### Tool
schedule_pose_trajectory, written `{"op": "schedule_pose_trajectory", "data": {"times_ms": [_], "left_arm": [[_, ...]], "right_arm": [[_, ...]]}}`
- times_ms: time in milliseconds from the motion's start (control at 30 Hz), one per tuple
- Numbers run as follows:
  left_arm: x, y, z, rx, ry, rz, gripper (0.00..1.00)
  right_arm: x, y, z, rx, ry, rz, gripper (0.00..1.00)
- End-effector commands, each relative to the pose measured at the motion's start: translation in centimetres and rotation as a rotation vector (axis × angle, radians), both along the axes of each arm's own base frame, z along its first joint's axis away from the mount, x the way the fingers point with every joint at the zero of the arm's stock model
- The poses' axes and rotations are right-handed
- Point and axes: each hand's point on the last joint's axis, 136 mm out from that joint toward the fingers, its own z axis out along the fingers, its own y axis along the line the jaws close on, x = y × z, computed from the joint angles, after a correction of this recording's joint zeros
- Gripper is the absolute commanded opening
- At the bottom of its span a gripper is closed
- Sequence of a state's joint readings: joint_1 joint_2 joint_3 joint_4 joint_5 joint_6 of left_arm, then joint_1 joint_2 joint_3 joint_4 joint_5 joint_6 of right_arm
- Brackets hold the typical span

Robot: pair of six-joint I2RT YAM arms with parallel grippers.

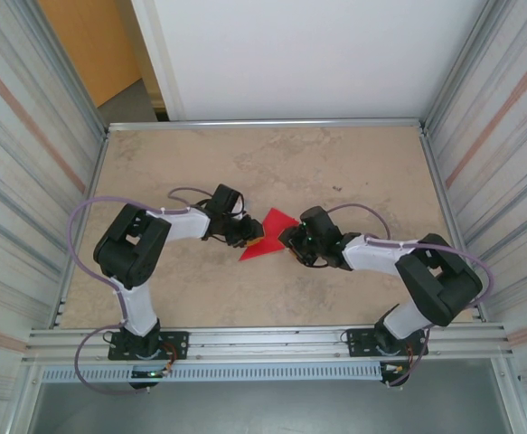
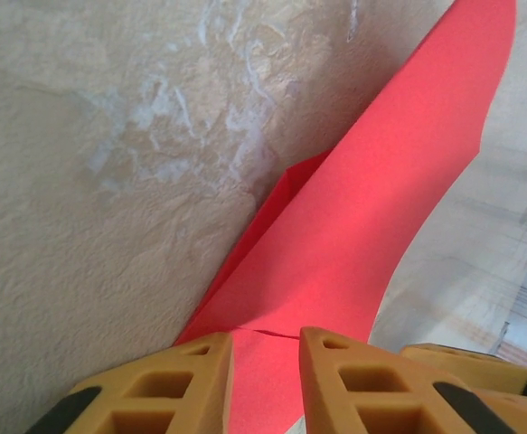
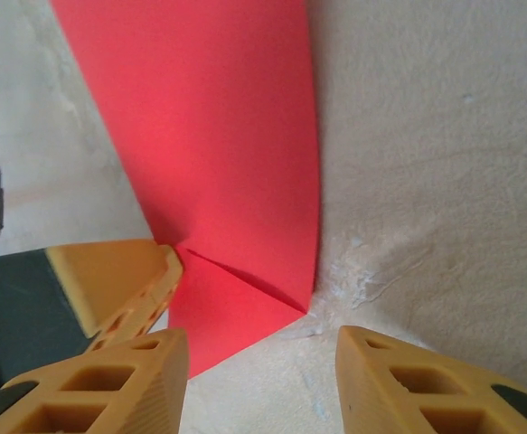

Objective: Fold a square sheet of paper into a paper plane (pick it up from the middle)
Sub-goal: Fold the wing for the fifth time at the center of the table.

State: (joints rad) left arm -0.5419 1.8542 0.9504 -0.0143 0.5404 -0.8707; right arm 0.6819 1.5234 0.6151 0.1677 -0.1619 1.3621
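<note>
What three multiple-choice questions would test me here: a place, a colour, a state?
1. Where is the paper? A) on the table, between both arms' tips B) far left corner C) on the floor
2. Its colour? A) blue B) red C) white
3. The jaws of the right arm are: A) pressed shut B) apart C) gripping a cup
Answers: 1 A, the top view shows it between the arms; 2 B, bright red in every view; 3 B, the right wrist view shows a wide gap between them.
</note>
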Motion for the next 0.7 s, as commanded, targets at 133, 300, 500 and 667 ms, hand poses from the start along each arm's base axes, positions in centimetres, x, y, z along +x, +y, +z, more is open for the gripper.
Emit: {"op": "schedule_pose_trajectory", "data": {"times_ms": [133,300,500,667], "left_arm": [[-1.3,1.3,-2.8,0.029,0.109,0.039,0.26],[-1.3,1.4,-2.8,0.032,0.110,0.037,0.25],[-1.4,1.5,-2.9,0.031,0.116,0.038,0.25],[-1.4,1.5,-2.8,0.024,0.116,0.038,0.25]], "right_arm": [[0.7,1.4,-0.4,0.037,0.022,-0.016,0.39],[1.0,1.6,-0.9,0.029,0.033,-0.017,0.34],[1.1,2.0,-1.4,0.039,0.040,-0.011,0.34],[1.7,2.5,-1.1,0.069,0.002,-0.008,0.31]]}}
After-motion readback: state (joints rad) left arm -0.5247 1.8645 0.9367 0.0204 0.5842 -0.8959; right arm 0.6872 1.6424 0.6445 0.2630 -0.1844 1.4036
